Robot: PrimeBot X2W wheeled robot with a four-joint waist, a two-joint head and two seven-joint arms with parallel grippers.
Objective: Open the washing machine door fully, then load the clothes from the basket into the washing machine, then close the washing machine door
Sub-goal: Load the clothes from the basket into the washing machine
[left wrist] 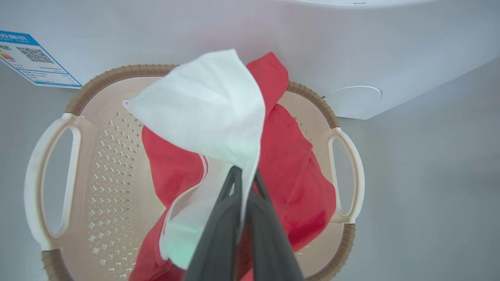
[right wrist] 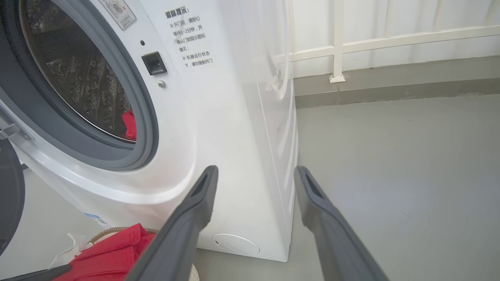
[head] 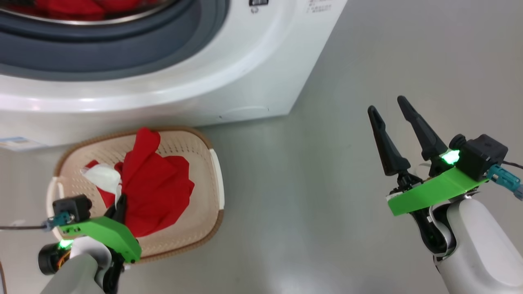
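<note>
The basket stands on the floor before the washing machine. A red and white garment of the clothes rises out of it, pulled up into a peak. My left gripper is shut on that garment; in the left wrist view its fingers pinch the white panel above the basket. More red cloth lies inside the steel drum. The door's black rim shows at the left edge, swung open. My right gripper hangs open over bare floor right of the machine, holding nothing.
The machine's front wall carries a blue label and a round lower cap close behind the basket. Grey floor stretches between basket and right arm. A white railing and low kerb run behind the machine's right side.
</note>
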